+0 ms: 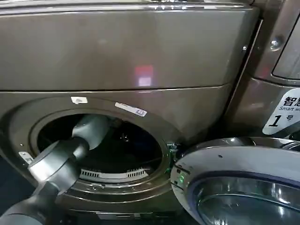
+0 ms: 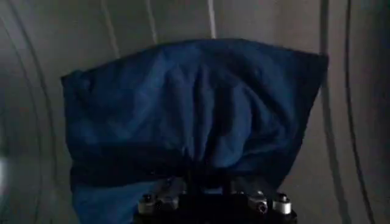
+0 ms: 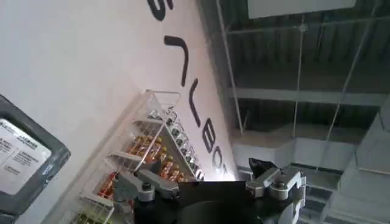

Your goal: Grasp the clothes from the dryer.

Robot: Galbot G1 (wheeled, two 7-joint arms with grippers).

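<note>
Laundry room, bronze machines side by side. Dryer [image 1: 117,56] fills the head view, porthole open, its silver-rimmed glass door [image 1: 239,183] swung out to the right. Left arm [image 1: 56,164] reaches into the drum. Left gripper [image 2: 210,198] sits tight against the navy clothes [image 2: 189,103], fabric bunched at the fingers; looks clamped on it. Right gripper [image 3: 207,189] aimed up at a wall and wire rack [image 3: 146,158], jaws spread apart, nothing between them.

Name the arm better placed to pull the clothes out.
Left. Its arm reaches through the dryer's porthole, and the left gripper sits right against the clothes. The right gripper faces a wall and shelves.
</note>
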